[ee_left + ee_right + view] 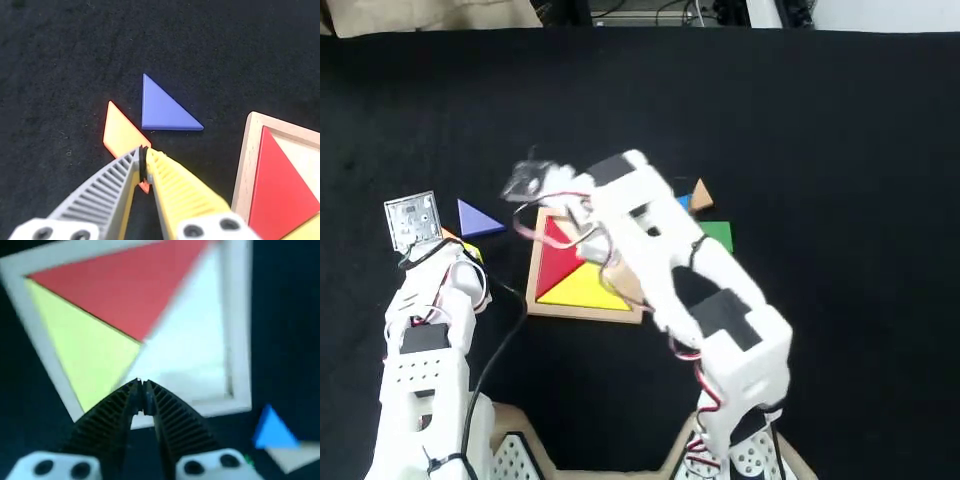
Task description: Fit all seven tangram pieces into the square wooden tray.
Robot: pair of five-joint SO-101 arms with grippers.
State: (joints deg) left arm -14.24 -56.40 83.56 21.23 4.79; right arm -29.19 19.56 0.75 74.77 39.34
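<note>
Left gripper (144, 152) first: its fingers are pressed tight together with nothing between them, and the tips hang over one end of the orange slanted piece (120, 131), which lies on the black cloth (820, 120) just off the left side of the tray (244, 165). Whether the tips actually touch that piece, I cannot tell. Right beside it, also left of the tray and almost corner to corner with the orange one, sits the purple triangle (162, 107), flat on the cloth. Over to the right gripper (141, 387): fingers closed as well, pinching nothing, poised above the tray's pale wooden floor, just beside the yellow triangle (87, 357) and close to one wall. Inside the tray, the red triangle (127, 287) lies with its long side along the left wall, and the yellow one lies along the wall nearest the arms. The two meet edge to edge, points toward the tray's middle. Off the tray's right side, the blue triangle (682, 201) and the tan piece (702, 195) touch each other on the cloth. The green piece (717, 235) lies near them, also right of the tray.
</note>
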